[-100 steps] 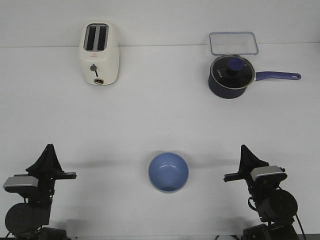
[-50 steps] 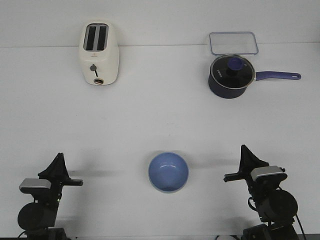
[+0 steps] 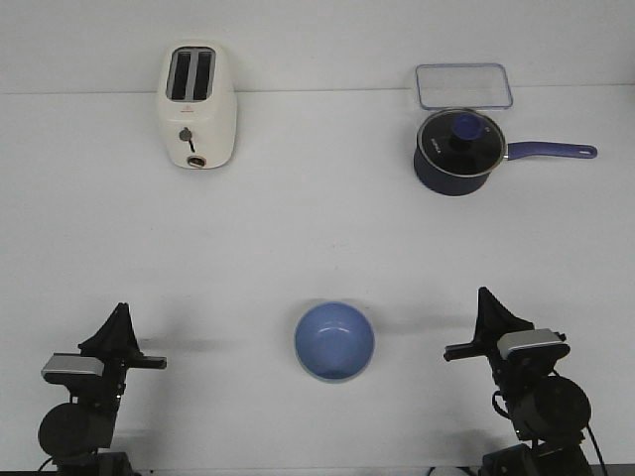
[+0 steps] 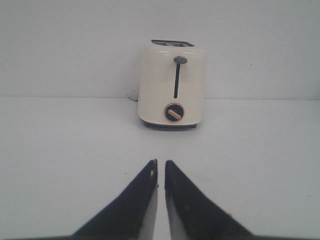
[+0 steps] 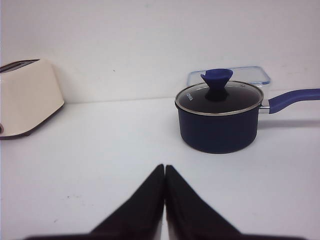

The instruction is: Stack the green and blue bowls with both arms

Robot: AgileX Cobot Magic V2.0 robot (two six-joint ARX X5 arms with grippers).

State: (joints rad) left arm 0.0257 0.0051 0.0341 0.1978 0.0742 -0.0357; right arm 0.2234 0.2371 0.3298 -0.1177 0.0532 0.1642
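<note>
The light blue bowl (image 3: 334, 340) sits upright on the white table, near the front edge, midway between my arms. It looks blue all over; no separate green bowl is in view. My left gripper (image 3: 121, 310) rests low at the front left, well clear of the bowl. In the left wrist view (image 4: 161, 163) its jaws hold nothing and stand a thin slit apart. My right gripper (image 3: 483, 294) rests at the front right, also clear of the bowl. In the right wrist view (image 5: 165, 167) its jaws are pressed together and empty.
A cream toaster (image 3: 196, 104) stands at the back left, straight ahead of the left gripper (image 4: 172, 90). A dark navy saucepan (image 3: 458, 151) with glass lid and long handle stands at the back right (image 5: 219, 117). A clear lidded container (image 3: 463, 85) lies behind it.
My left arm has dropped lower and shifted a little to the right, then nearly settled. The right arm and the bowl have not moved.
</note>
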